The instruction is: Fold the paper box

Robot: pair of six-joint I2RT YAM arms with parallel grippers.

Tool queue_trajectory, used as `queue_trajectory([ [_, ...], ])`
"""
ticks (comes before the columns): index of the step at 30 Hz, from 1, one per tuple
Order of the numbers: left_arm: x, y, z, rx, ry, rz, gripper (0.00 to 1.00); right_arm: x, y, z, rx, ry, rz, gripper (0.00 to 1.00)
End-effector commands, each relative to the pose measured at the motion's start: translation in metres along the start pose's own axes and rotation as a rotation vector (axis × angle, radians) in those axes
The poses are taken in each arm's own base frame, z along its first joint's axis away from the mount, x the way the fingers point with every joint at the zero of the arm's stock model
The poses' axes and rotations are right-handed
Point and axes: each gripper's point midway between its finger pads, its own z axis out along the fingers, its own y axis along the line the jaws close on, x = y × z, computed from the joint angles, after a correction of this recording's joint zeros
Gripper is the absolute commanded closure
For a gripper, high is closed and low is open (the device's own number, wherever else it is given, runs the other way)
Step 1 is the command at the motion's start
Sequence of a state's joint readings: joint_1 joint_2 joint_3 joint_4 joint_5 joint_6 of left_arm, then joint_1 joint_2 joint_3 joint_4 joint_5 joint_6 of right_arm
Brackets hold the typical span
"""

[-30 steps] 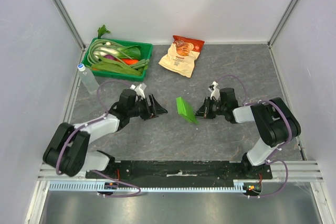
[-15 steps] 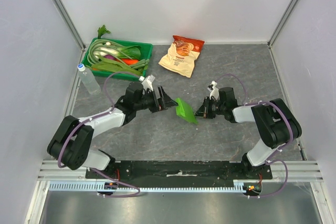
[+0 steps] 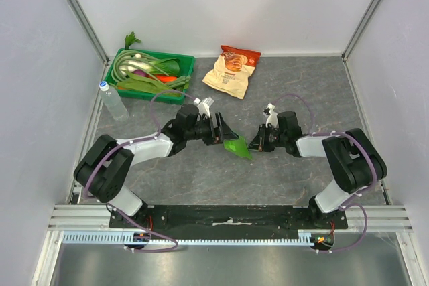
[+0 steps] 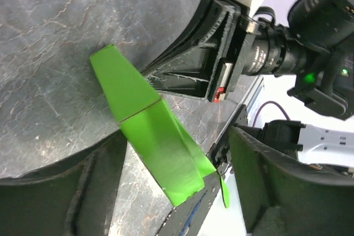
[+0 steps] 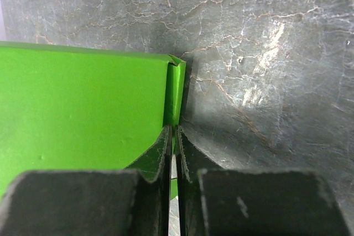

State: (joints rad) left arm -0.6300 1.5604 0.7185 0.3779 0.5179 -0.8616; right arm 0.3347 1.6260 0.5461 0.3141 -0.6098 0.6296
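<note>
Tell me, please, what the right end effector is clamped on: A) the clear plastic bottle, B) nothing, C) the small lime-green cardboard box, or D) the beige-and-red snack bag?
C: the right wrist view shows the right end effector pinched shut on an edge of the small lime-green cardboard box.

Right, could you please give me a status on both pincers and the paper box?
Right pincer shut on paper box edge. Left pincer open, straddling its other end. Snack bag, vegetable tray well clear.

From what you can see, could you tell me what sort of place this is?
Probably a robot lab test cell: white panel walls on aluminium posts, a grey tabletop, and props like a vegetable tray and snack bag.
</note>
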Motion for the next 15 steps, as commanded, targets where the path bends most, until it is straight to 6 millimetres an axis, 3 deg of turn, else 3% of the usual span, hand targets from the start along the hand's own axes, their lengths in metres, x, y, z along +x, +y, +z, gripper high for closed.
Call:
queue_trajectory([
  [1,-0.011,0.001,0.0,-0.055,-0.013,-0.017,0.34,-0.014,0.007,-0.001,0.038,-0.027,-0.098,0.89],
  [7,-0.002,0.006,-0.005,-0.052,0.021,-0.061,0.66,-0.015,0.013,-0.001,0.133,-0.02,-0.218,0.8],
  [10,0.0,0.007,-0.014,-0.041,0.03,-0.097,0.76,-0.023,0.013,-0.012,0.175,-0.044,-0.278,0.72],
  [14,0.001,0.008,-0.041,-0.033,0.013,-0.193,0.84,-0.035,0.024,-0.035,0.215,-0.079,-0.439,0.4],
  [15,0.001,0.008,-0.047,-0.034,0.01,-0.217,0.85,-0.034,0.039,-0.036,0.196,-0.078,-0.504,0.29],
])
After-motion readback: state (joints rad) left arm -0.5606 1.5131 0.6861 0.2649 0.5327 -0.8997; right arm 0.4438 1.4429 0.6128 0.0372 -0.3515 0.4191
